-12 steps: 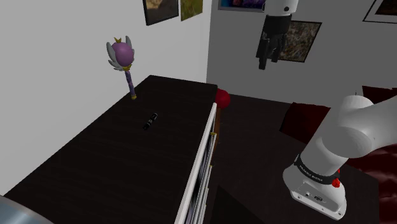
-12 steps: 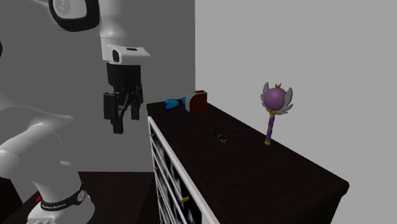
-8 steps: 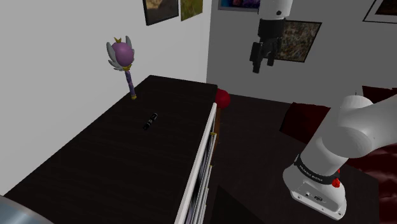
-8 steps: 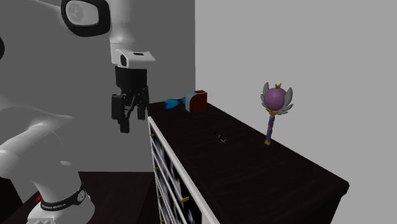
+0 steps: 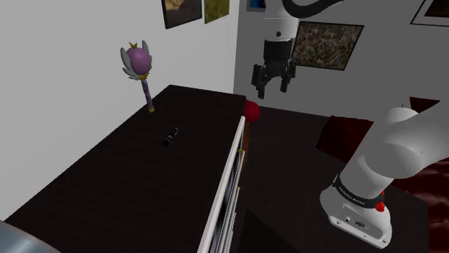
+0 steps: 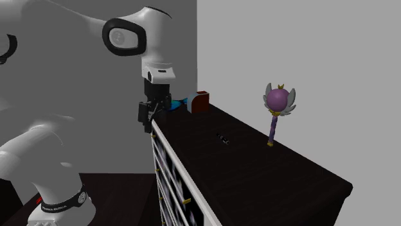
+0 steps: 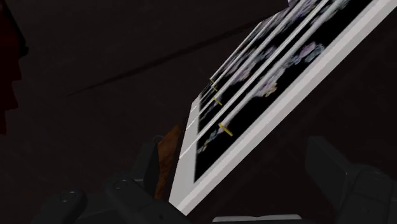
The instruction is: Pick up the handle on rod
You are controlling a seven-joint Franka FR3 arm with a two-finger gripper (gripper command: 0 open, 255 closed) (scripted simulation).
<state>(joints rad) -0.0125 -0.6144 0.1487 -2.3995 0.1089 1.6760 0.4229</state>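
The gripper (image 5: 270,88) hangs with its fingers spread, just off the corner of the dark cabinet (image 5: 129,187). One red box (image 6: 200,101) and one blue item (image 6: 175,104) sit on the cabinet top, nearest the fingers. The single small dark rod (image 5: 169,136) lies flat farther along, well apart from them. One winged purple wand (image 5: 138,68) stands upright beyond it. Ahead of the fingers, the cabinet front shows three gold knobs (image 7: 224,129).

We see a smooth, matt, dark brown tabletop (image 5: 129,180). The white arm (image 5: 403,144) carries a soft plastic-like sheen, its pincer (image 5: 272,89) is matt black, and the drawer knobs (image 7: 225,130) glint like brass.
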